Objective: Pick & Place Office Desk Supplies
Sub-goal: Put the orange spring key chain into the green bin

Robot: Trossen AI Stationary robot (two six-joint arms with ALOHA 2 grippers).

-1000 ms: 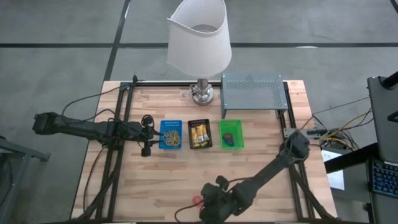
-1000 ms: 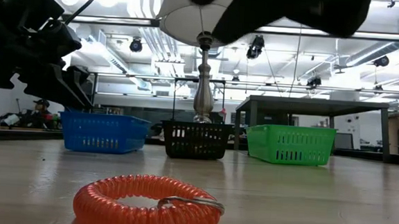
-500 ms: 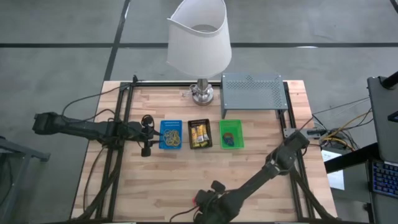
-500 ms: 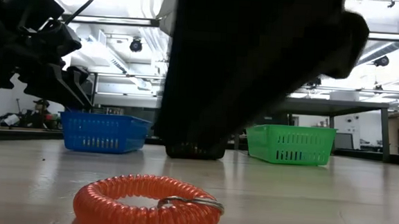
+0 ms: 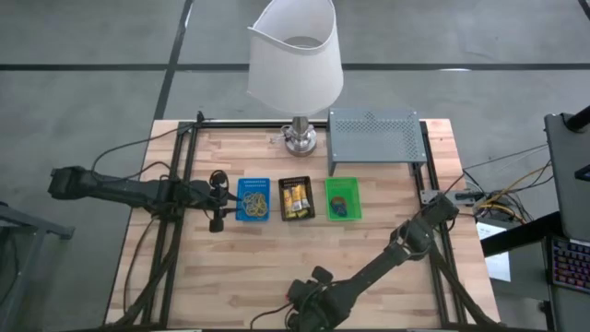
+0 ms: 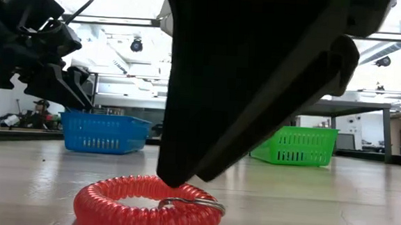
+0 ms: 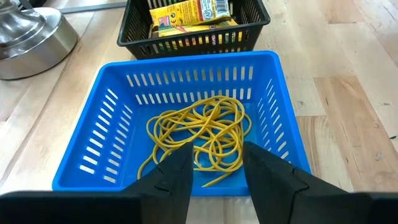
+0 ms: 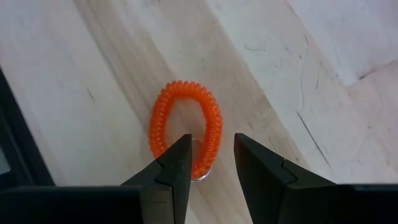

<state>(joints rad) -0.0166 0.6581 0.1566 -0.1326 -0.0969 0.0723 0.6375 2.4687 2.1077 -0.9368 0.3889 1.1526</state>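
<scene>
Right gripper (image 8: 210, 167) over the red coil ring (image 8: 185, 127)
Jaws open astride its near rim; light, springy, squashes easily, so pinch one coil side near the metal clip (image 6: 189, 204).

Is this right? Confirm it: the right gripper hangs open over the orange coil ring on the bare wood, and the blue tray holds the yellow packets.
One thing is wrong. The blue tray holds yellow rubber bands; the yellow packets lie in the black tray, as the left wrist view shows. The rest stands: the right gripper hangs open over the orange coil ring on the wood.
</scene>
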